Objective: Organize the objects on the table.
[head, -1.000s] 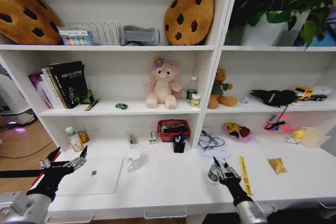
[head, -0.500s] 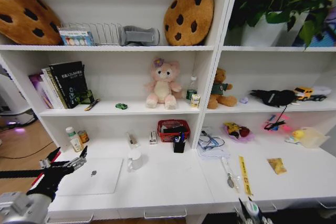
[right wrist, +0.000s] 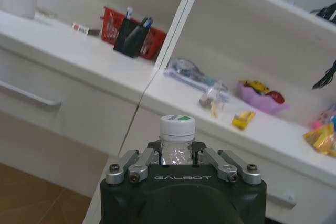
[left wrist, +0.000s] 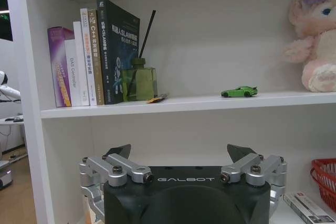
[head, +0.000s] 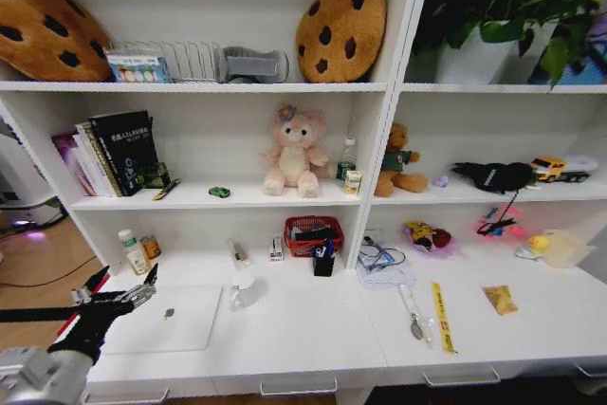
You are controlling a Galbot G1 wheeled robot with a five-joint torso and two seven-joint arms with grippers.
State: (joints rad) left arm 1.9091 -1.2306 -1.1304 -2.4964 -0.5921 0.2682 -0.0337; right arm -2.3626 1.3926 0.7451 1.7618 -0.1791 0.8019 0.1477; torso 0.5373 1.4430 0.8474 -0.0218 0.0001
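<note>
The right gripper [right wrist: 177, 157] hid the lower body of the small jar [right wrist: 177, 136] it clamped. At seven o'clock in the head view, the left gripper [head: 121, 293] covered the laptop's [head: 171, 320] left edge. The pen holder's [right wrist: 131, 37] contents included a blue pen.

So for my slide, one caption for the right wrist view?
Right gripper shut on a small white-capped jar, held off the table.

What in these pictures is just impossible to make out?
- The small jar in the right gripper: right wrist view, its lower part is hidden by the fingers.
- Contents of the red basket: head view, too small.
- Book titles: head view, too small.
- The left gripper hovers open above the laptop, covering its corner.
</note>
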